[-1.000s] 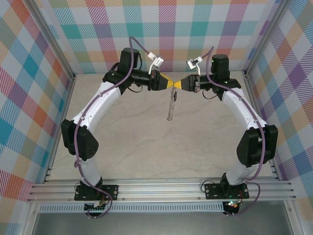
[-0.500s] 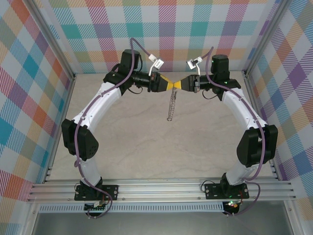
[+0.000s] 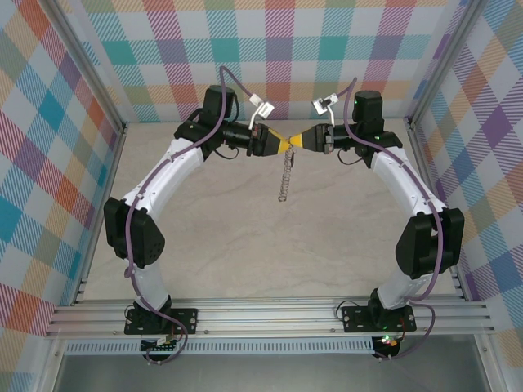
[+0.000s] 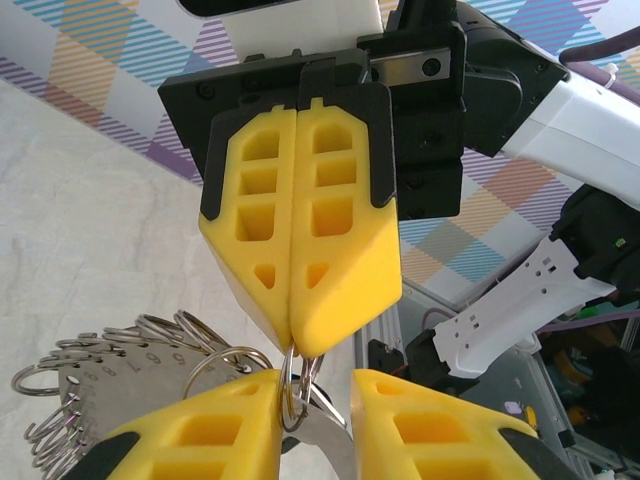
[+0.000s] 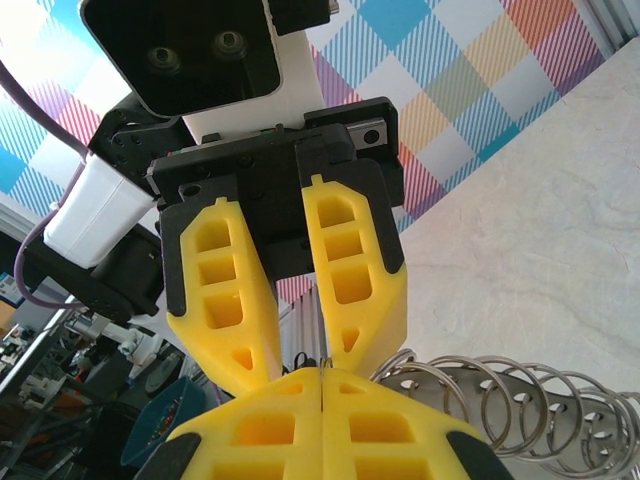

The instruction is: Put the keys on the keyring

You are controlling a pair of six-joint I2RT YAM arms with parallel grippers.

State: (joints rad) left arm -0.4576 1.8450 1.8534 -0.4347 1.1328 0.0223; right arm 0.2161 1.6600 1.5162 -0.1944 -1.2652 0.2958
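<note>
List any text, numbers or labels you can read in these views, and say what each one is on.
Stamped characters along the face of the thin grey metal ring with small loops, left wrist view: too small and blurred to read.
No other words, brands, numbers or signs are legible.

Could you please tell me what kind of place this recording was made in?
Probably a lab robot cell: the left arm and right arm are bolted to an aluminium rail, at the edge of a pale tabletop boxed in by plaid panels.
</note>
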